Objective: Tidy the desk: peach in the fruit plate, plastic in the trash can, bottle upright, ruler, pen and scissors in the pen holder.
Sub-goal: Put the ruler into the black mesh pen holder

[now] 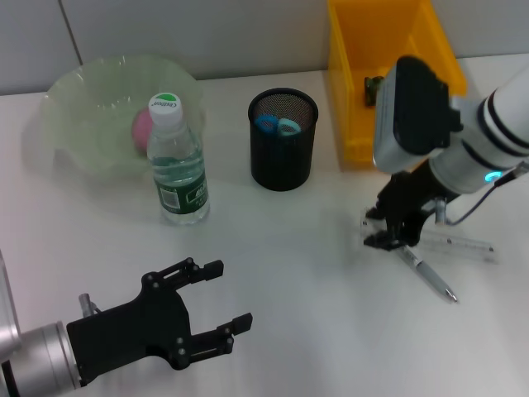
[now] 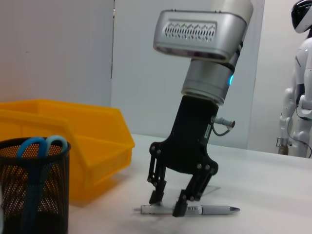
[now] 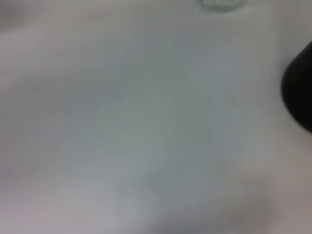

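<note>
My right gripper (image 1: 393, 240) (image 2: 167, 205) stands fingers-down on the table, closed on the clear ruler, next to the white pen (image 1: 431, 279) (image 2: 214, 210), which lies flat. The clear ruler (image 1: 463, 246) lies just behind the pen. Blue-handled scissors (image 1: 277, 125) (image 2: 41, 145) stand in the black mesh pen holder (image 1: 283, 165) (image 2: 29, 195). The bottle (image 1: 178, 165) stands upright in front of the green fruit plate (image 1: 83, 83), and the pink peach (image 1: 142, 124) is inside the plate. The yellow trash can (image 1: 347, 99) (image 2: 87, 141) holds a small dark item; I cannot tell if it is the plastic. My left gripper (image 1: 234, 294) hovers open at the near left.
The trash can sits close behind my right arm, and the pen holder stands between it and the bottle. A white humanoid robot (image 2: 302, 83) stands beyond the table's right side. The right wrist view shows mostly white tabletop, with a dark shape at its right edge and a clear item at the top.
</note>
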### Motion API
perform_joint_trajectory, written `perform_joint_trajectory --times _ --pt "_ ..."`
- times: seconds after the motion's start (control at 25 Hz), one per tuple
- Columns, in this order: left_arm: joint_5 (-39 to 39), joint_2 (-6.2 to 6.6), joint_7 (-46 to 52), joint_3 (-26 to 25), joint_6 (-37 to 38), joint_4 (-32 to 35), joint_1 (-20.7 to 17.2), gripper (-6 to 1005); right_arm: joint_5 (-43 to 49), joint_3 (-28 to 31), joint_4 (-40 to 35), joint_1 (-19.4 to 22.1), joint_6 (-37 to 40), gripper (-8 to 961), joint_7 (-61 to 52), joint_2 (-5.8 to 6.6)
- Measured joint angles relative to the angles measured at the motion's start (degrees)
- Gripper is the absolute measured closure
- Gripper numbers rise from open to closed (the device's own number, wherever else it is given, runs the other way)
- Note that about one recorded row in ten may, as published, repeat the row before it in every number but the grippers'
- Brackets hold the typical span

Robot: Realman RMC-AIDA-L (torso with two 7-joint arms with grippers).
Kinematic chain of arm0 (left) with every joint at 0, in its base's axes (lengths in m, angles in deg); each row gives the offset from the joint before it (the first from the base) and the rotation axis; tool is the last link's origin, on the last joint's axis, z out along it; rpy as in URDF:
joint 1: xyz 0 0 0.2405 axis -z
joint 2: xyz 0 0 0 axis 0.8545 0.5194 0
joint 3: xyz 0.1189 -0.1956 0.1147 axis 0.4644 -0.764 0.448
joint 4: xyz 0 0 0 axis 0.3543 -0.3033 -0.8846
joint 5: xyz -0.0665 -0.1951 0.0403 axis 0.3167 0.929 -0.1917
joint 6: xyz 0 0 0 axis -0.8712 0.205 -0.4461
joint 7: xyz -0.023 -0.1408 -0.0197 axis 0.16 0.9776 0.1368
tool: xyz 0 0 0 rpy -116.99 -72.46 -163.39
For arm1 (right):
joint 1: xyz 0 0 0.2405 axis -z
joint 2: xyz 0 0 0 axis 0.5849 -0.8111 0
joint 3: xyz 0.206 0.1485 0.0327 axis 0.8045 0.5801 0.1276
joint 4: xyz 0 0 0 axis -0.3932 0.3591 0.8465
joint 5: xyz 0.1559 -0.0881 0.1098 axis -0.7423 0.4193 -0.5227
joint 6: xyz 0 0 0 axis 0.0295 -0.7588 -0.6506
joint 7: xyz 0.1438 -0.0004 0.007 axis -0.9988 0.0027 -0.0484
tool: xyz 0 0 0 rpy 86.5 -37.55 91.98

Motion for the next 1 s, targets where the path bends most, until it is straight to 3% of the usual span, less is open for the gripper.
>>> perform_joint_trajectory --times 0.28,0.64,0.76,1.0 --pt "0.0 -0.02 0.0 0.2 0.2 0.0 0.2 201 -2.9 2.4 -9.8 2.6 2.3 581 -3.0 -0.22" --pt "0.0 -0.09 0.0 0.0 0.1 0.1 0.5 201 -10.1 6.0 -28.0 7.5 5.7 575 -5.5 -0.35" --pt "-0.3 -0.10 0.0 0.0 0.1 0.1 0.6 202 -14.2 7.8 -32.3 9.5 1.9 574 -5.3 -0.44" --pt "-0.5 -0.18 0.0 0.0 0.0 0.1 0.9 202 -24.7 8.8 -33.6 12.5 -6.6 570 -2.3 -0.31"
